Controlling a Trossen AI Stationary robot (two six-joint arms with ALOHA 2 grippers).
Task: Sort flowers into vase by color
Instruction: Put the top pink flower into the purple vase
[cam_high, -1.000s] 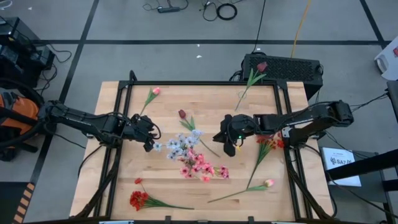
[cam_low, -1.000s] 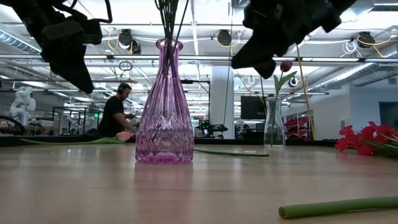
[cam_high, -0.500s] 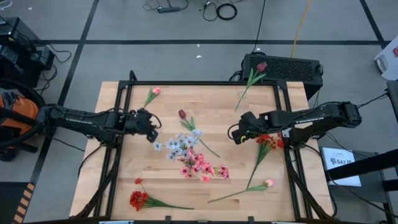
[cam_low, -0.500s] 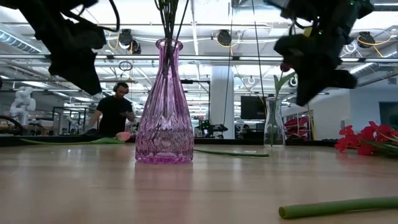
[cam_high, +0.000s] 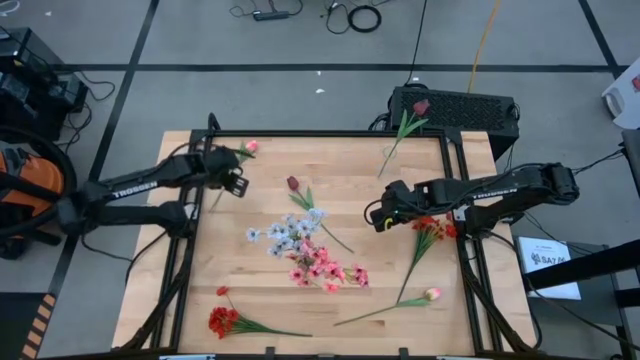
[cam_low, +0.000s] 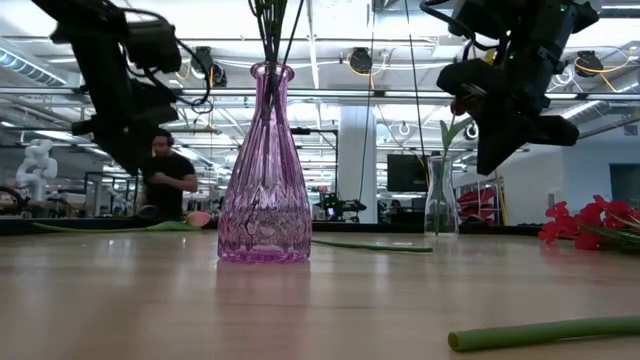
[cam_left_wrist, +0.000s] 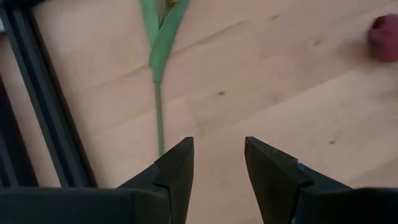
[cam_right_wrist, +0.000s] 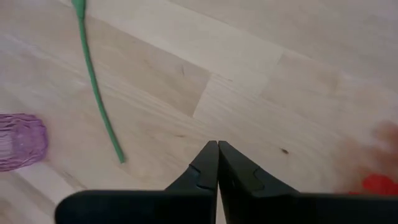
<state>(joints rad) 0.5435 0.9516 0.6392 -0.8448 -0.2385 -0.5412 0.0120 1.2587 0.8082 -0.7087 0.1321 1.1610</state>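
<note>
Two arms above a wooden table (cam_high: 180, 290) strewn with artificial flowers, a purple vase (cam_low: 264, 170) standing mid-table.

Largest first: the purple vase holds a mixed spray of pale blue and pink flowers (cam_high: 300, 250), its stalks rising from the neck. A clear vase (cam_low: 438, 197) farther back holds a red bud (cam_high: 421, 106). Loose stems lie on the table: a red spray (cam_high: 225, 321), another red spray (cam_high: 433, 229), a pink bud (cam_high: 250, 146), a dark red bud (cam_high: 293, 184). The left gripper (cam_left_wrist: 217, 163) hangs over the pink bud's stem (cam_left_wrist: 159, 118), jaws apart and empty. The right gripper (cam_right_wrist: 217, 163) hovers just beside the second red spray, fingers pressed together, grasping nothing.
</note>
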